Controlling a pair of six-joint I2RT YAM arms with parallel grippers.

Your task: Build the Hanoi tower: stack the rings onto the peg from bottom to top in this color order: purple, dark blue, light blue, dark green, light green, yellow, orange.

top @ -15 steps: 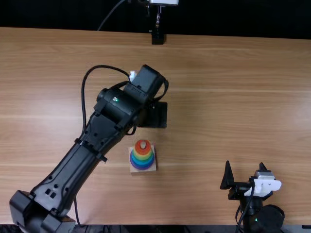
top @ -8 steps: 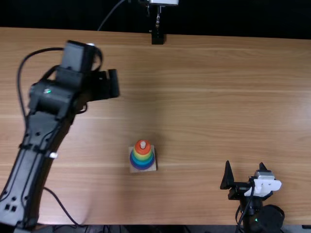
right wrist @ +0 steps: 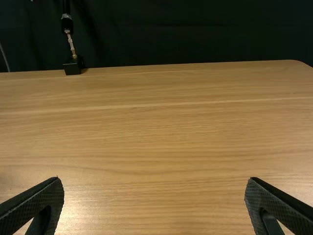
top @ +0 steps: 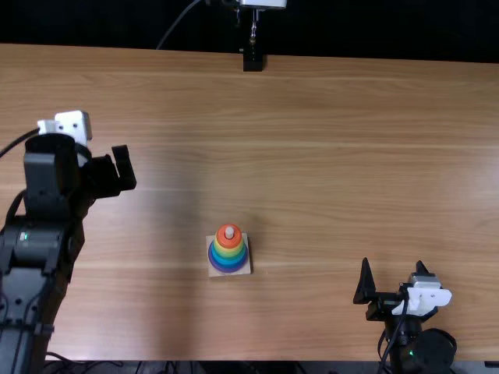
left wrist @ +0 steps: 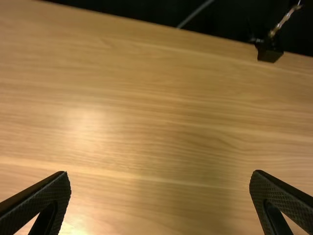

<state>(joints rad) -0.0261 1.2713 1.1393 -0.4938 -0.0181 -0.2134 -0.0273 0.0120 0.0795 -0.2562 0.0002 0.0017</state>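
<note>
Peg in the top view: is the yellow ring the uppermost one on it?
No, the orange ring sits uppermost around the peg, with the yellow ring just beneath it.

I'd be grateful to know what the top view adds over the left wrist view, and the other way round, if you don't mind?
Top view: the multicoloured ring tower, orange uppermost, on a pale square base, and the black right gripper.
Left wrist view: close detail of the textured inner faces on the left gripper's black fingers.
Both: the left gripper with fingers apart, the light brown wooden table and a small black block at its far edge.
</note>
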